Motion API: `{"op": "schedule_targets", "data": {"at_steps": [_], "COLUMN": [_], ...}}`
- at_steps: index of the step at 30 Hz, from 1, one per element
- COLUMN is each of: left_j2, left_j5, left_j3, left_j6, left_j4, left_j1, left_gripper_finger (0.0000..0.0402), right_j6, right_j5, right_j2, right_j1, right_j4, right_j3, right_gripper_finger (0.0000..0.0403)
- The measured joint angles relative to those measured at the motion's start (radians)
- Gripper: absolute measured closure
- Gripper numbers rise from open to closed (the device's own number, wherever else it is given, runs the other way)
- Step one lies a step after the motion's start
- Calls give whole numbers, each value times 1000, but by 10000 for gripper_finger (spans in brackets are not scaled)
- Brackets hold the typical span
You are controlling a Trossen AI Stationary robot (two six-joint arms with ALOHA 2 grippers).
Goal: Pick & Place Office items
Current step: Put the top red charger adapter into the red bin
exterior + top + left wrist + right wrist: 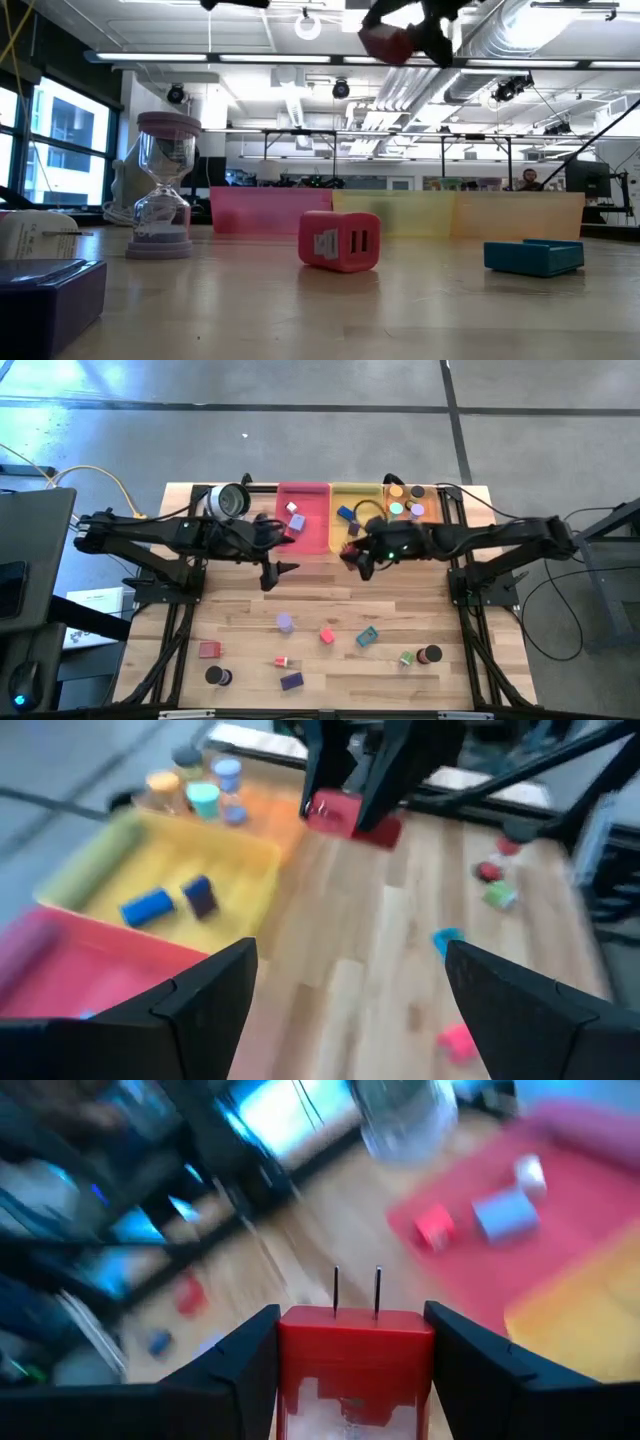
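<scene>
My right gripper (356, 557) hangs high above the table near the yellow tray (352, 492), shut on a red block with two metal prongs (355, 1365). The same red block (386, 43) shows at the top of the low view. My left gripper (274, 567) stands open in front of the pink tray (304, 532), with nothing between its fingers (210, 990). Loose office items lie on the near half of the table: a lavender cylinder (285, 622), a pink block (340, 240), a teal block (367, 637), a purple block (291, 681) and black discs (216, 676). My right gripper pinches the red block by its two opposite side faces (290, 1360) between its two fingers. The fingers slant down from the table's right side. The block's prongs (356, 1290) point forward past the fingertips. It is lifted clear of the table.
Pink, yellow and orange trays (424, 494) stand in a row at the far edge, each with small pieces inside. A round silver-and-white object (228, 500) sits at the far left. An hourglass (163, 185) stands on the table. Bare wood lies between the trays and the loose items.
</scene>
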Motion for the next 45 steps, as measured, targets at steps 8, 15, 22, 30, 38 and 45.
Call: {"op": "schedule_targets", "data": {"at_steps": [8, 15, 22, 30, 38, 45], "left_j2": [73, 118, 191, 283, 323, 322], "left_j5": [-170, -361, -443, -529, -427, -393], "left_j3": [0, 0, 0, 0, 0, 0], "left_j6": [291, 610, 859, 1065, 1069, 1003], "left_j4": [131, 387, 728, 1074, 1222, 1222], "left_j1": [10, 9, 5, 28, 50, 88], "left_gripper_finger": [85, 85, 85, 85, 85, 85], "right_j6": [-10, -6, 20, -14, -9, -13], "right_j5": [-52, -79, -58, 1, -10, -47], "right_j2": [-80, -105, -103, -83, 2, 55], "right_j1": [-71, -136, -199, -223, -221, -216], "right_j4": [181, 339, 584, 760, 863, 979], "right_j3": [1, 1, 1, 2, 1, 1], "right_gripper_finger": [202, 202, 202, 202, 202, 202]}}
